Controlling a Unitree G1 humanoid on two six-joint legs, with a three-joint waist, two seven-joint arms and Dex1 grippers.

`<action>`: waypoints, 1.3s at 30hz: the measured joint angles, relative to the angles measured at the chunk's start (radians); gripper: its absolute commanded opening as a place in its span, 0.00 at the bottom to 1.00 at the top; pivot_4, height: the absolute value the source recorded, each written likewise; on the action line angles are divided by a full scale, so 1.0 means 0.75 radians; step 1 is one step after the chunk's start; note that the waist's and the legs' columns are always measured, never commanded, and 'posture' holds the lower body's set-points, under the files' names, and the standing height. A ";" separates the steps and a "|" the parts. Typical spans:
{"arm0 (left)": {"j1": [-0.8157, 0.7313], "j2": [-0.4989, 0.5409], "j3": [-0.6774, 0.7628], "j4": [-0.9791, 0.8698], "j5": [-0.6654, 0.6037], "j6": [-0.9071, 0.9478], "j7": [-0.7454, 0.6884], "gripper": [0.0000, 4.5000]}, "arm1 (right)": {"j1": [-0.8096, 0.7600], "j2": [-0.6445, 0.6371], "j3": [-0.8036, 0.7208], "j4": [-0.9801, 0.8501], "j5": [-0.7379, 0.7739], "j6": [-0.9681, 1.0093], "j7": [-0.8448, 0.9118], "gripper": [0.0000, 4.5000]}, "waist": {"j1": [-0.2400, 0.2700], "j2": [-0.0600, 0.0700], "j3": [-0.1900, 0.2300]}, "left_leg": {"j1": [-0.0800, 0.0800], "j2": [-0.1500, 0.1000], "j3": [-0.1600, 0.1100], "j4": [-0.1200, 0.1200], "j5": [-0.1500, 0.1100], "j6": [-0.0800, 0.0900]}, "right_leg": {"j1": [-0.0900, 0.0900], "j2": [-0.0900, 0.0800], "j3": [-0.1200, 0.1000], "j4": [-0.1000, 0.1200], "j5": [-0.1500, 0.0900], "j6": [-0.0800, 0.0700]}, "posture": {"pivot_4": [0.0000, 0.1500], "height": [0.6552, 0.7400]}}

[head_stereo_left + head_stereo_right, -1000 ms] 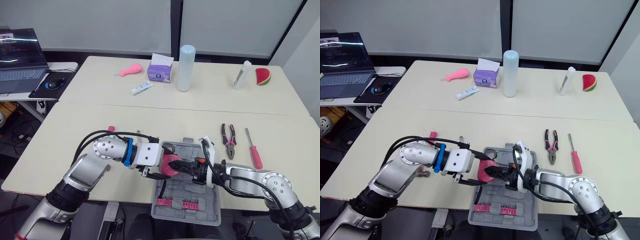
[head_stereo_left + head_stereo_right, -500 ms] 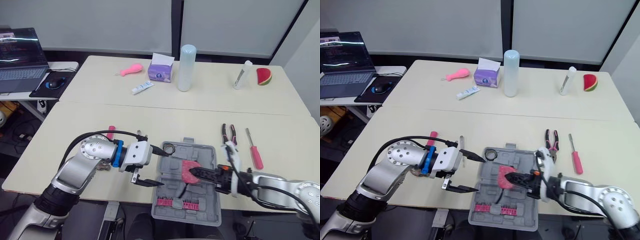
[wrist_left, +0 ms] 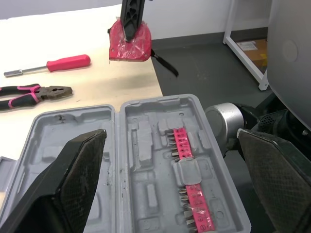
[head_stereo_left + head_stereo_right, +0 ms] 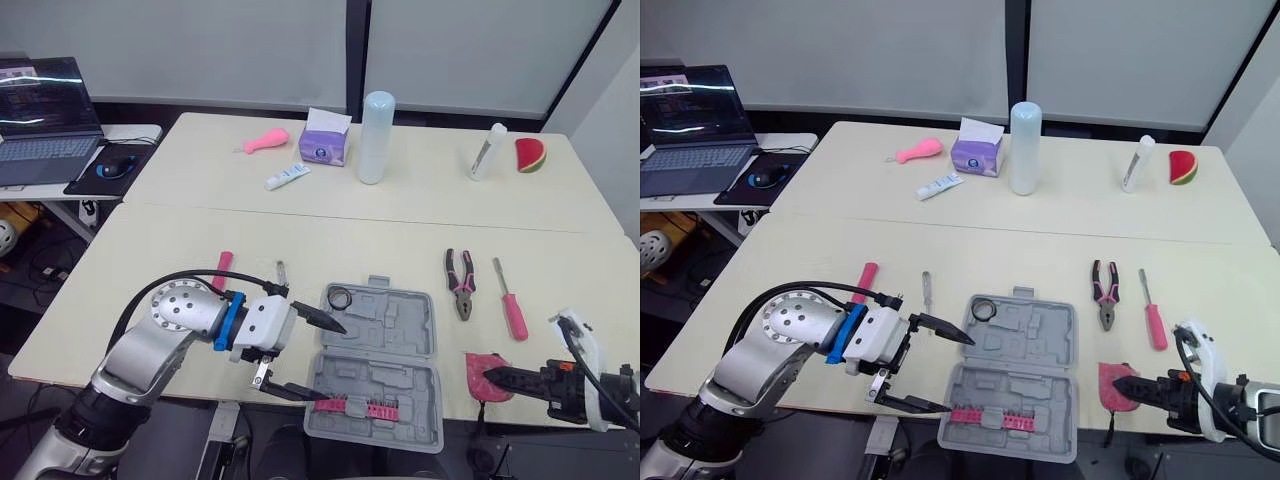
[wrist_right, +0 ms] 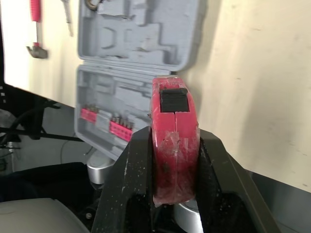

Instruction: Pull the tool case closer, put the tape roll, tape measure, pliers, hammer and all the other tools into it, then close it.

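Right hand point(image 4: 496, 379) around tape measure point(image 4: 477, 365)

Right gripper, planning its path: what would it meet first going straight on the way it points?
Likely the open tool case, its near half; the right gripper, shut on the tape measure, points at it, though height is unclear.

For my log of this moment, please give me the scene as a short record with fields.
case: open, at the table's near edge
left gripper: open, at the case's left side
right gripper: shut on the tape measure, right of the case
tape roll: on the case's far left corner
pliers, screwdriver: on the table, right of the case
hammer: on the table, left of the case
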State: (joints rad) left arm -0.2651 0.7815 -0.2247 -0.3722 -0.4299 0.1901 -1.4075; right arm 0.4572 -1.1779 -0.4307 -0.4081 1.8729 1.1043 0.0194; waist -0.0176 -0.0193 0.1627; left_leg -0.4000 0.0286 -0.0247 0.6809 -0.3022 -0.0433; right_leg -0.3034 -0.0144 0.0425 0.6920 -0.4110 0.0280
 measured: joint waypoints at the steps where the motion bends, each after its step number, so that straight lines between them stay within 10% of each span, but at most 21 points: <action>1: 0.005 0.000 0.000 -0.008 0.000 -0.002 0.001 1.00 | -0.010 0.006 0.018 0.012 -0.028 0.000 0.002 0.18 | 0.001 0.000 0.000 | 0.000 0.000 0.000 0.000 0.000 0.000 | 0.000 0.000 0.000 -0.001 0.000 0.000 | 1.00 0.72; 24: 0.051 -0.086 -0.040 -0.020 0.029 -0.064 0.057 1.00 | -0.325 0.293 0.291 0.208 -0.438 0.069 -0.027 0.18 | 0.014 0.001 0.000 | -0.002 -0.001 0.000 0.000 0.001 -0.002 | 0.002 0.000 0.000 -0.005 0.000 0.000 | 1.00 0.72; 39: 0.071 -0.097 -0.063 0.018 0.052 -0.103 0.058 1.00 | -0.196 0.266 0.087 0.215 -0.488 0.163 0.014 1.00 | 0.022 0.003 0.000 | -0.002 -0.001 0.001 0.000 0.001 -0.001 | 0.002 0.000 0.000 -0.005 0.000 0.000 | 1.00 0.72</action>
State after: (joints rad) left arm -0.2122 0.7087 -0.2719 -0.3586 -0.3910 0.1129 -1.3639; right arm 0.3102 -0.9784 -0.3651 -0.2470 1.5069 1.2270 0.0302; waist -0.0012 -0.0172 0.1625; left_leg -0.4017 0.0274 -0.0240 0.6808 -0.3019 -0.0440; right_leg -0.3019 -0.0146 0.0427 0.6881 -0.4110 0.0280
